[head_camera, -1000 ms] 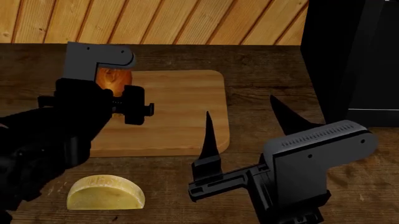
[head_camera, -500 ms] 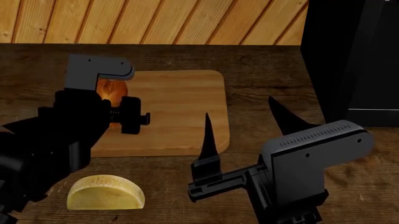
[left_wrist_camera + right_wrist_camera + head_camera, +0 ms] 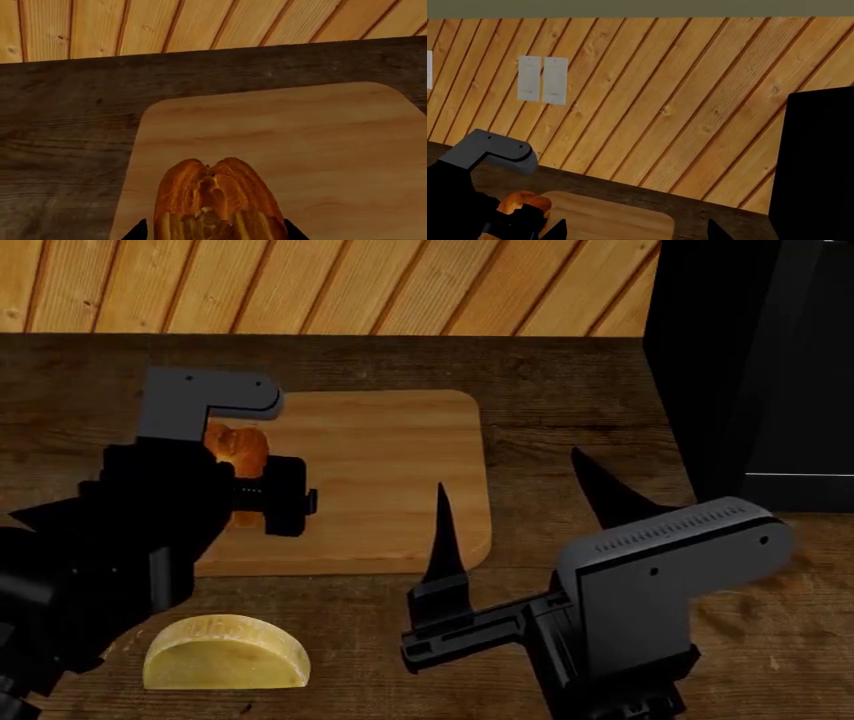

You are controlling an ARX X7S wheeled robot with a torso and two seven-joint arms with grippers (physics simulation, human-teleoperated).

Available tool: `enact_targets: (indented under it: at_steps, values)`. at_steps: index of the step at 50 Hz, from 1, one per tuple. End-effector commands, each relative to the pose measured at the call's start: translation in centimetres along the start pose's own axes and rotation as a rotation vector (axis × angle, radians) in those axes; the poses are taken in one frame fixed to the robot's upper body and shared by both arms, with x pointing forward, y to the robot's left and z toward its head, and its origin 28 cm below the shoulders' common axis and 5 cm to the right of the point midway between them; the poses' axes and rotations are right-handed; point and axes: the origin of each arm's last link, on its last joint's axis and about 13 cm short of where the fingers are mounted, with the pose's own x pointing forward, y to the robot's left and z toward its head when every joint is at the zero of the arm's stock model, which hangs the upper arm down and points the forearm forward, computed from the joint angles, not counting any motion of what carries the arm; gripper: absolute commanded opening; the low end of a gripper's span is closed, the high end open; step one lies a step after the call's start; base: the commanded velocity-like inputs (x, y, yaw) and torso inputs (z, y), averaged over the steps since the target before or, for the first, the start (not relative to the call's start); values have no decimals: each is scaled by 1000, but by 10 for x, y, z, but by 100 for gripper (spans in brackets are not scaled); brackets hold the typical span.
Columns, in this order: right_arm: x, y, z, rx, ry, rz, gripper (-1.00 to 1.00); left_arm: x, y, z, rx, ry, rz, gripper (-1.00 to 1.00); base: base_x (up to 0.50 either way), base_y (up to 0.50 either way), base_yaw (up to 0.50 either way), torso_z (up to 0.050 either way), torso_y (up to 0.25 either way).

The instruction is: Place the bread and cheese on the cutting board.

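1. In the head view we see the cheese (image 3: 226, 652) lying on the dark brown wooden countertop (image 3: 561, 400) at about 7 o'clock in the frame, off the cutting board (image 3: 387, 475) and just past the board's near edge.
2. Our left arm crosses the lower left of that view and hides the board's left part; the left gripper (image 3: 238, 468) sits over the board at about 9 o'clock from its middle.
3. The bread (image 3: 242, 447) shows as an orange patch between the left gripper's parts. In the left wrist view the loaf (image 3: 217, 200) lies over the tan board (image 3: 320, 150) with its split top facing up, and a dark fingertip shows on each side of it; we take the left gripper to be clamped on the bread, though we cannot tell whether the loaf touches the wood.
4. Our right gripper (image 3: 514, 515) hangs over the countertop at about 4 o'clock from the board's middle, its two pointed fingers (image 3: 445, 535) standing wide apart with nothing between them.
5. A tall black cabinet-like block (image 3: 754, 360) stands at about 2 o'clock, well apart from the board.
6. The counter runs back to a wall of slanted light wooden planks (image 3: 334, 285); the right wrist view shows two pale switch plates (image 3: 542, 80) on that wall (image 3: 694, 100).
7. The board bears only the bread, at its left end; the rest of its grain lies bare.
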Motion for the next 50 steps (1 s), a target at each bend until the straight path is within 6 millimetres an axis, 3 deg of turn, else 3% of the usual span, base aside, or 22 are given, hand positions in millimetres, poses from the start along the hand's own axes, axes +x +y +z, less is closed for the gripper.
enact_targets:
  at_steps: [1, 14, 36, 44, 46, 50]
  values:
    - [3, -1, -4, 6, 5, -15, 100, 2, -3, 1, -38, -10, 14, 100, 0, 0, 0, 0, 0]
    - [3, -1, -3, 5, 4, -13, 100, -1, -3, 4, -36, -22, 5, 100, 0, 0, 0, 0, 0]
    - [5, 3, 1, -2, 23, 33, 100, -28, 9, 35, -146, -153, 52, 100, 0, 0, 0, 0, 0]
    - [11, 0, 23, -19, 30, 140, 100, -59, 30, 43, -267, -258, 66, 100, 0, 0, 0, 0, 0]
    - [14, 0, 34, -46, 42, 186, 100, -77, 38, 44, -307, -299, 41, 100, 0, 0, 0, 0, 0]
    - [21, -3, 45, -54, 71, 245, 100, -95, 46, 38, -348, -331, 4, 100, 0, 0, 0, 0, 0]
